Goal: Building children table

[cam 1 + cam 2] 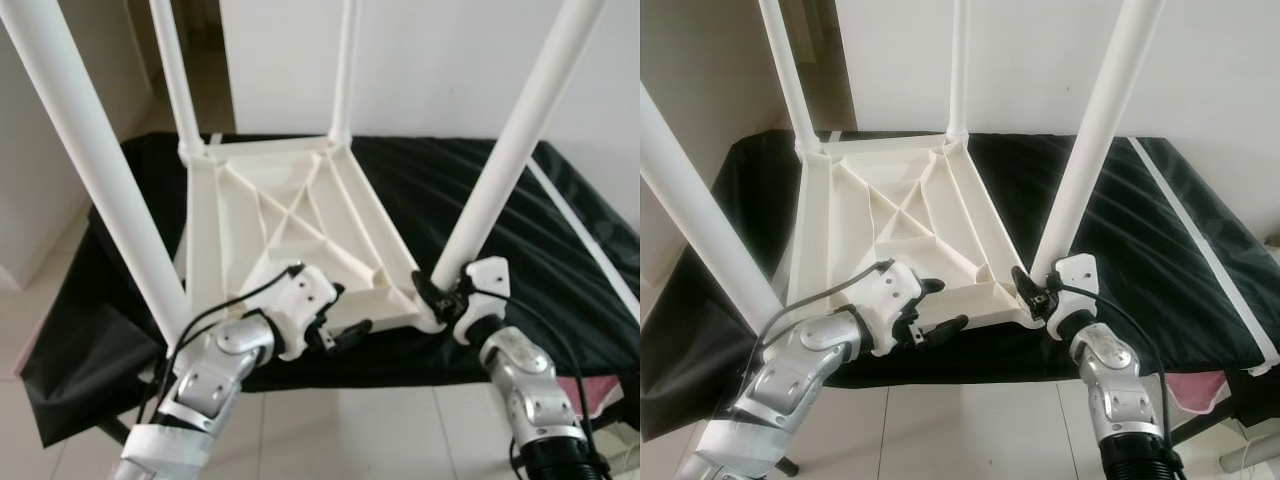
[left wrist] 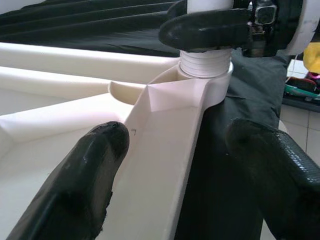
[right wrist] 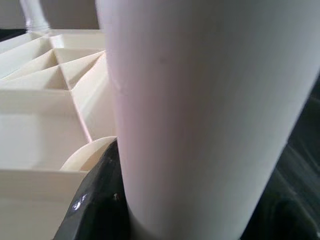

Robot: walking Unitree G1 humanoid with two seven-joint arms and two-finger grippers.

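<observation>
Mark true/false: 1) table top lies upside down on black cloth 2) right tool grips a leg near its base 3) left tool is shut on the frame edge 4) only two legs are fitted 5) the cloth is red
1. True. The white plastic ribbed table top lies underside up on the black cloth.
2. True. The right tool is clamped on the near-right white cylindrical leg at its socket.
3. False. The left tool is open, its fingers straddling the frame edge.
4. False. Four legs stand up.
5. False. It is black.
</observation>
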